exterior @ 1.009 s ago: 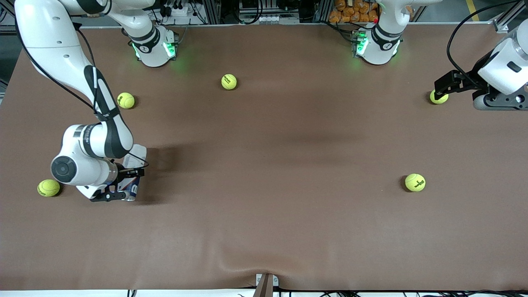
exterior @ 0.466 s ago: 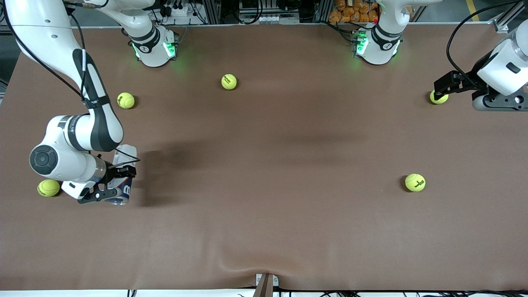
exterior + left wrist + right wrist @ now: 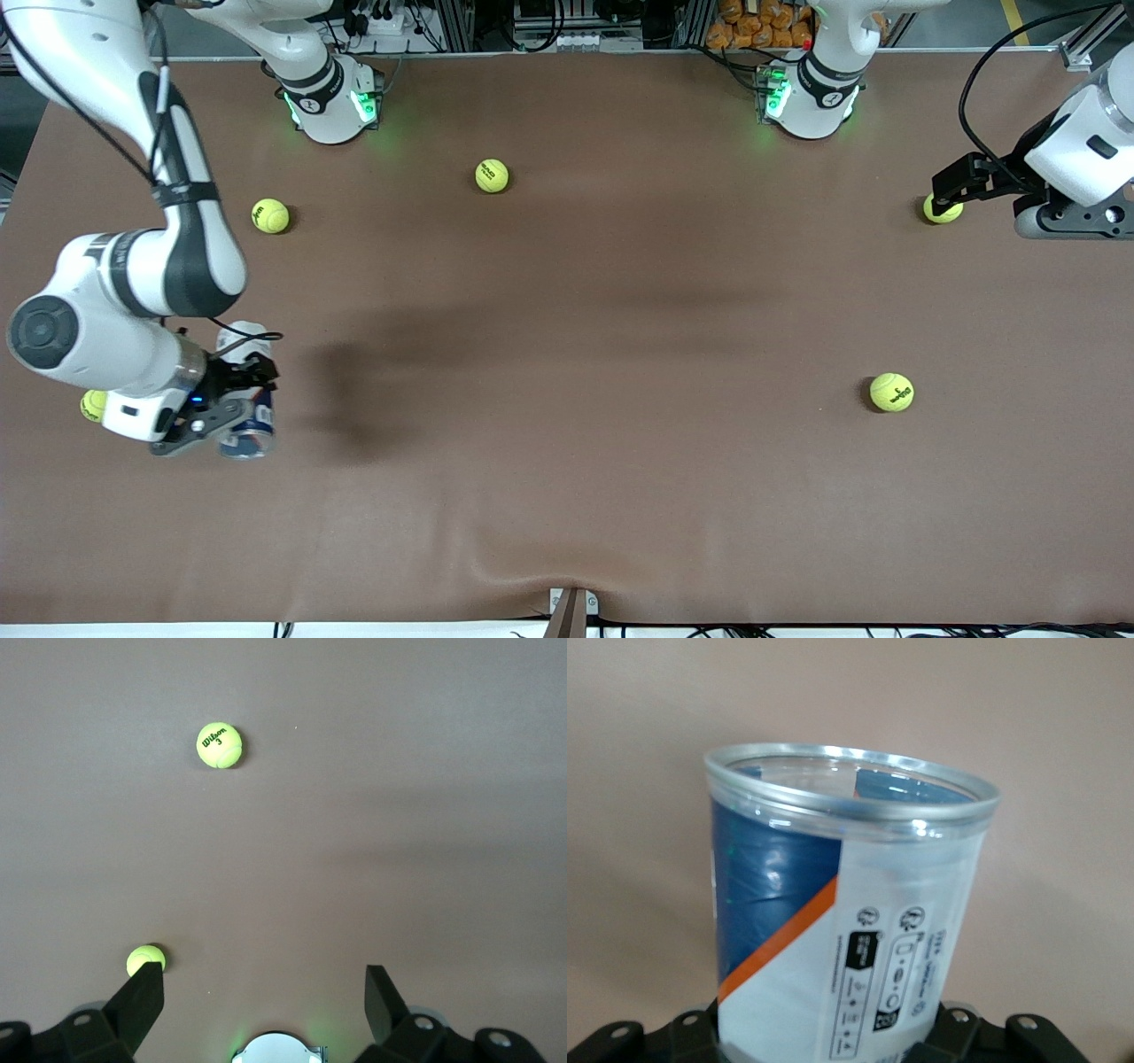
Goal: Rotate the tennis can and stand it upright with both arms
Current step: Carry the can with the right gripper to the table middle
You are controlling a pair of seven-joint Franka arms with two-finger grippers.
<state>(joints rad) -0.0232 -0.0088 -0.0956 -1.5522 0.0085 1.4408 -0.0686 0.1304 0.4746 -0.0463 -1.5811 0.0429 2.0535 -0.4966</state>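
Under right gripper, tennis can half hidden; base unseen.

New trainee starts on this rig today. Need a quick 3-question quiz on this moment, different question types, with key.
1. True or false: the right claw is shut on the tennis can.
2. Multiple choice: the left claw is
A. shut on a ball
B. open, over the table's left-arm end, by a tennis ball
C. holding the can's rim
3. Fill in: not counting the can, the front view shows ___ tennis balls on the table.

Key: 1 true; 2 B; 3 five.
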